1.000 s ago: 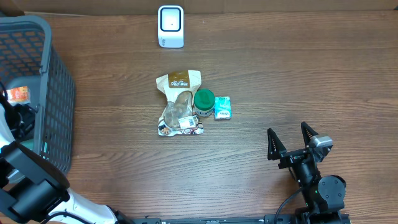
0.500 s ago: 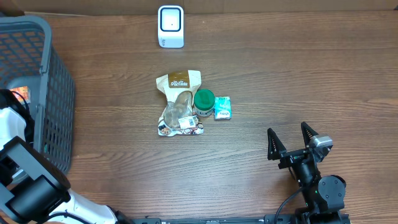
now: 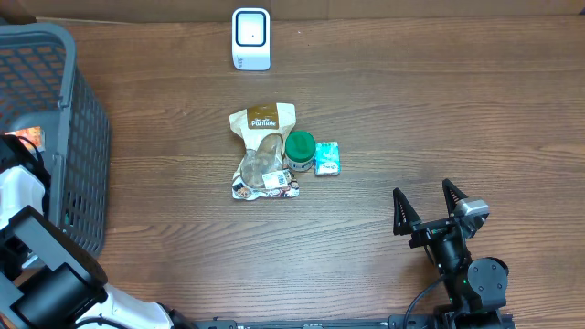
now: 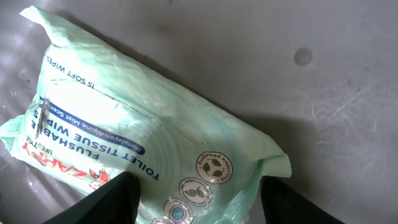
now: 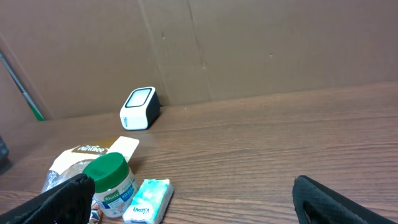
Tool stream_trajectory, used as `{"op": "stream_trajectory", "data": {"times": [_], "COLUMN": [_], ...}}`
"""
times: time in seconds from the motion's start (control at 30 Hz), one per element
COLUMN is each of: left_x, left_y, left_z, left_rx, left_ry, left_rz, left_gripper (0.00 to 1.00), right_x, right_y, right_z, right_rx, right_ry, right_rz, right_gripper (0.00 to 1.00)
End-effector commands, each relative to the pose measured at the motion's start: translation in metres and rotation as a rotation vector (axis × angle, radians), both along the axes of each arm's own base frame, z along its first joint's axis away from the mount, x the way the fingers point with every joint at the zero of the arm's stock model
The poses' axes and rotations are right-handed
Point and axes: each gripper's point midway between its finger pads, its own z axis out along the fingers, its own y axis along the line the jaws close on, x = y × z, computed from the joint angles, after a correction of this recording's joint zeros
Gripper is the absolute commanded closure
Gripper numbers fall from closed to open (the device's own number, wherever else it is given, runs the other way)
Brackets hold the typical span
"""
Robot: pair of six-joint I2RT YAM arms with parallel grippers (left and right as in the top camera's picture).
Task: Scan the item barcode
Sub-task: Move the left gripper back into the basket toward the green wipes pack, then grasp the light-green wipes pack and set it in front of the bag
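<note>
The grey basket (image 3: 87,146) sits at the far left, and its left side is cut off by the edge of the overhead view. The left arm (image 3: 20,196) reaches down into it. From above, the arm hides its own hand and the pale green wipes pack (image 4: 143,118). A small orange packet (image 3: 27,138) peeks out just past the arm, too small to read.

In the left wrist view the wipes pack lies flat on the basket floor. Its near end runs off the bottom of the view. The left gripper (image 4: 198,180) is right over that near end. Its fingers (image 4: 112,202) stand apart, the left one over the pack, the right one at its edge. A thin strip of floor shows beside the right one. I cannot tell if the left one presses on the pack.

In the middle of the table (image 3: 439,100) lie a brown pouch (image 3: 263,137), a jar with a green lid (image 3: 300,146) and a small blue-green packet (image 3: 327,159), all touching in a row. The white scanner (image 3: 250,38) stands at the far edge, well apart from the basket.

At the near right the right gripper (image 3: 422,188) is spread wide and holds nothing.
</note>
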Motion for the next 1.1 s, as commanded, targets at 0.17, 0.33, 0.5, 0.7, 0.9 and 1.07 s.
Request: {"op": "stream_trajectory", "data": {"times": [0.17,0.33,0.5,0.7,0.9,1.07], "left_x": [-0.017,-0.019,-0.018,0.005,0.043,0.066], "left_y": [-0.026,-0.023,-0.013,0.005,0.004,-0.030], "left_z": [-0.041,-0.039,-0.015,0.060,0.170,0.268], "left_rx": [-0.096,-0.084,-0.051,0.010,0.079,0.147], "left_ry": [0.061,0.074,0.099,0.004,-0.279,-0.541], "left_rz": [-0.021,-0.021,-0.012,0.027,0.005,-0.113], "left_gripper": [0.60,0.96,0.96,0.96,0.96,0.96], "right_x": [0.000,0.000,0.000,0.000,0.000,0.000], "right_y": [-0.002,-0.002,-0.002,-0.002,-0.002,-0.002], "right_z": [-0.001,-0.001,-0.001,-0.001,-0.001,-0.001], "right_rx": [0.000,0.000,0.000,0.000,0.000,0.000], "right_ry": [-0.005,-0.006,-0.006,-0.006,-0.006,-0.006], "right_rz": [-0.009,-0.009,-0.009,-0.009,-0.010,-0.009], "right_gripper": [0.00,0.00,0.00,0.00,0.00,0.00]}}
